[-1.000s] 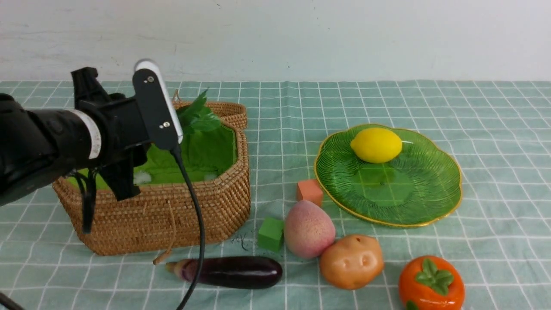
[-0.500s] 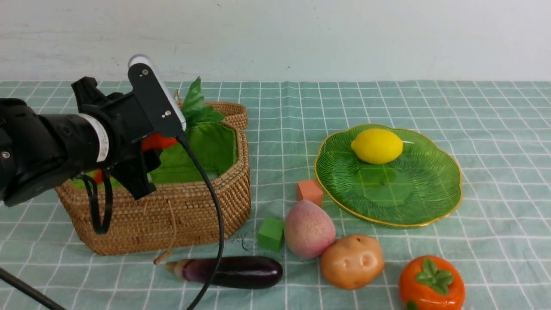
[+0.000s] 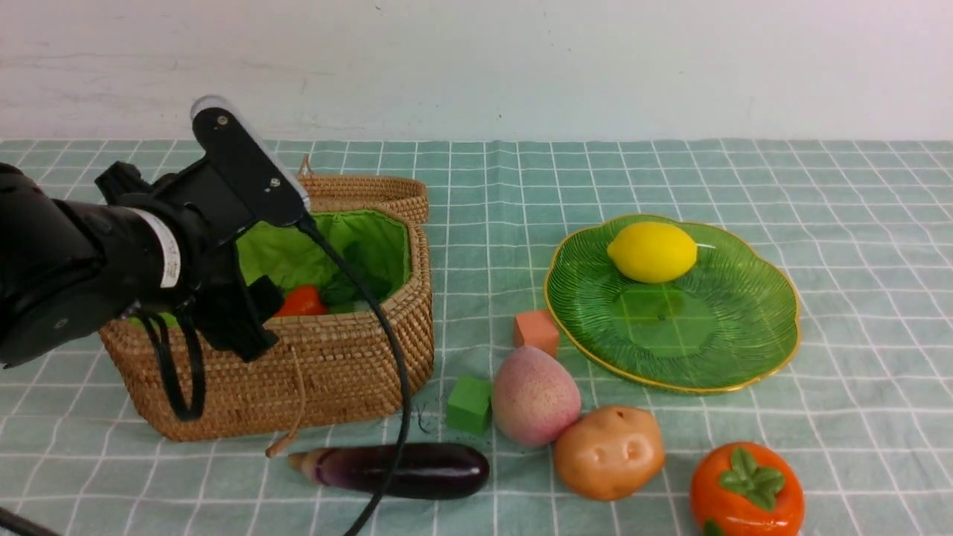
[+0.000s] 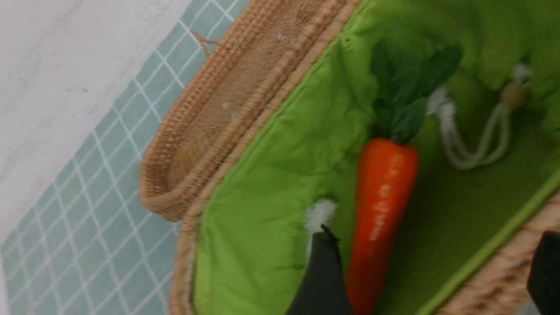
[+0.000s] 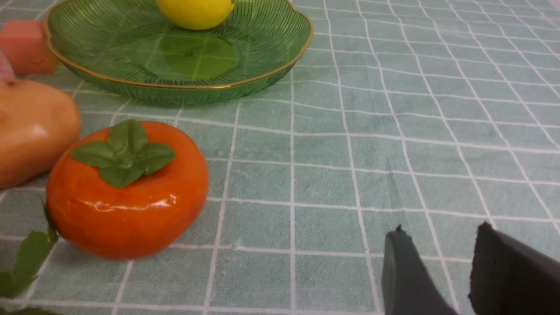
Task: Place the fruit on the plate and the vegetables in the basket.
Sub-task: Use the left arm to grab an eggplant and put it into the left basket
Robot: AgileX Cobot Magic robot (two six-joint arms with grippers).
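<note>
The basket (image 3: 335,357) stands at the left of the checked cloth (image 3: 521,186), with the plate (image 3: 715,357) well apart at the right. The eggplant (image 3: 402,470) lies on the cloth just in front of the basket. The carrot (image 4: 383,192) lies inside on the green lining, loose between the wide-open, empty fingers of the left gripper (image 4: 433,240). The potato (image 3: 607,452) touches the peach (image 3: 534,406) in front of the plate, the persimmon (image 3: 746,491) sits near them, and the lemon (image 3: 651,251) is on the plate. The right gripper (image 5: 439,229), part open and holding nothing, hovers low near the persimmon. The carrot's delivery looks complete. Next, the left arm likely must lift clear of the rim and take the eggplant across its narrow body.
</note>
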